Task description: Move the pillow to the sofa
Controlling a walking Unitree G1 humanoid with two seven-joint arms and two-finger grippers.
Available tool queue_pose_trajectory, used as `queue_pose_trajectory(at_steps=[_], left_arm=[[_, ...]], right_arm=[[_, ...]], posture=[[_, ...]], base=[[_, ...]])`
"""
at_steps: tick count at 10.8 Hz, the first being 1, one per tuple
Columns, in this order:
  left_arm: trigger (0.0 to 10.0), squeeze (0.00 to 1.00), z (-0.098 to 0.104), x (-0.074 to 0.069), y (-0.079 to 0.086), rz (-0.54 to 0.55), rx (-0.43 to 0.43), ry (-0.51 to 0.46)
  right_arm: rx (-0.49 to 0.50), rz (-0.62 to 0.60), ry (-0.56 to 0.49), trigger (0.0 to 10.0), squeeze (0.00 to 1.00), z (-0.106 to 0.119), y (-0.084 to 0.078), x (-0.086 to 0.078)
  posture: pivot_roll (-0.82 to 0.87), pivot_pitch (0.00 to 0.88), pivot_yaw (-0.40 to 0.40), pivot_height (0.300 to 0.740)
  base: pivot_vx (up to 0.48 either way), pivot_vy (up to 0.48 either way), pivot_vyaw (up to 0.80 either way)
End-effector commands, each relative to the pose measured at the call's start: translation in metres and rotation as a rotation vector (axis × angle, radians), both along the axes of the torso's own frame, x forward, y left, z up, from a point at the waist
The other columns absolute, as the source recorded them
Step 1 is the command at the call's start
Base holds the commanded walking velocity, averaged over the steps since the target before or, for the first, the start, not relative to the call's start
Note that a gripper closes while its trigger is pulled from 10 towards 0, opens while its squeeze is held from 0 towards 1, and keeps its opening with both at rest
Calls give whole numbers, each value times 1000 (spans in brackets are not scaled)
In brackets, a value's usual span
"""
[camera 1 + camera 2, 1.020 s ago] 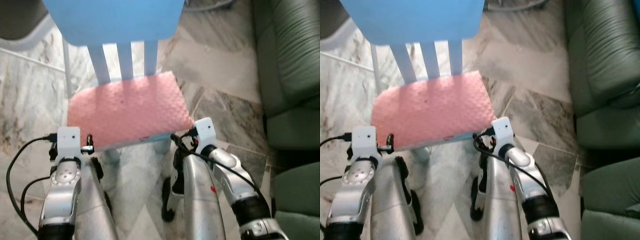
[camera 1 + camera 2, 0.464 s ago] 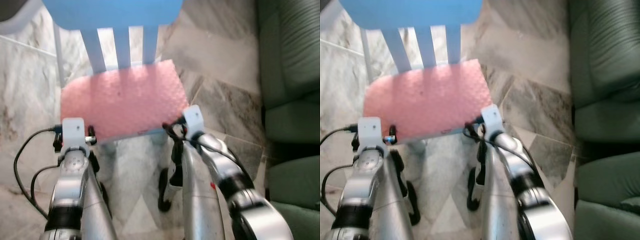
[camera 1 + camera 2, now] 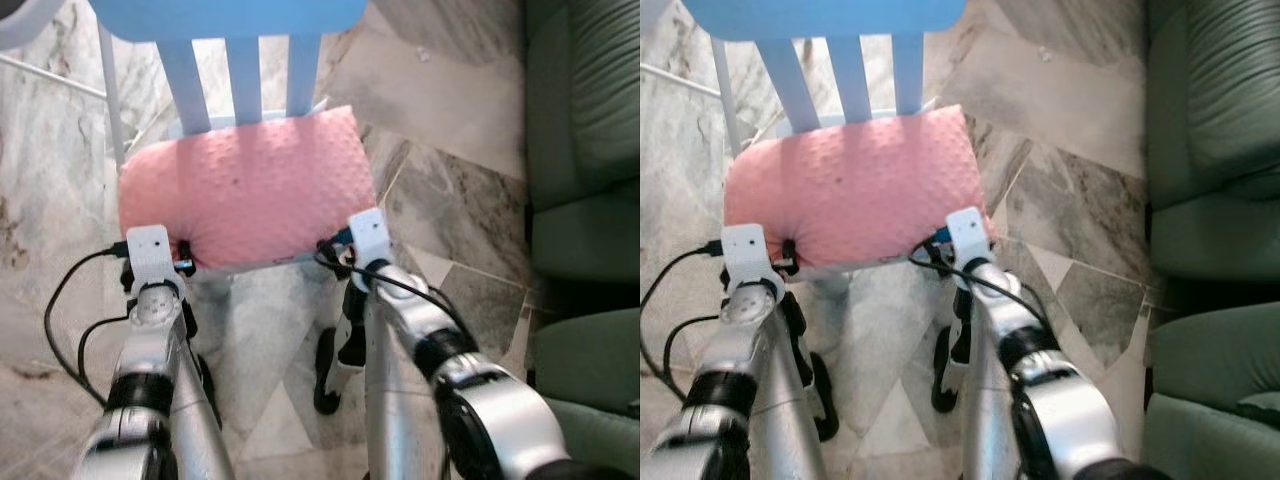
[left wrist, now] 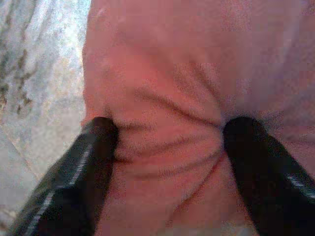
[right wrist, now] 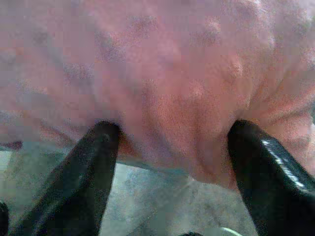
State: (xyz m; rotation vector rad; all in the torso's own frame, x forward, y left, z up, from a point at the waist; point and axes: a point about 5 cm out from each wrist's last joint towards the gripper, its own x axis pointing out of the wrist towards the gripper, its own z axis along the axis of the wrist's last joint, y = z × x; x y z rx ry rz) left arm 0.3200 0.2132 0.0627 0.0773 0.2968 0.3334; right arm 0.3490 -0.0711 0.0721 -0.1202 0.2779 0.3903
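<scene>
On the blue chair at 12 o'clock, we judge the pink pillow soft and light: left pincer and right pincer each pinch its near edge, fabric bunching between half-closed fingers.

Head eyes look down; wrist cameras press close against pillow.

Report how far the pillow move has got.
Done: both grippers are at the pink pillow on the blue chair. In hand: left gripper and right gripper pinch its near edge. Left: lift it and carry it to the green sofa.
</scene>
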Motion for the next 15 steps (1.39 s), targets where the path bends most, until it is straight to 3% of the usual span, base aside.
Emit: queue_pose_trajectory(at_steps=[1,5,12,15], left_arm=[[0,0,-26,-14,0,0,-4,114],[0,0,-25,-6,-5,-10,-7,84],[0,0,-23,1,-5,8,-37,61],[0,0,-15,10,-2,11,-53,57]], right_arm=[[0,-4,64,0,0,-17,2,-11],[25,1,87,0,0,-22,5,-14],[70,-22,101,0,0,-16,3,-7],[73,-28,91,0,0,-7,1,0]], posture=[[74,518,-178,535],[68,505,-179,535],[53,473,-189,535],[62,427,-188,535]], base=[[0,0,0],[0,0,0],[0,0,0],[0,0,0]])
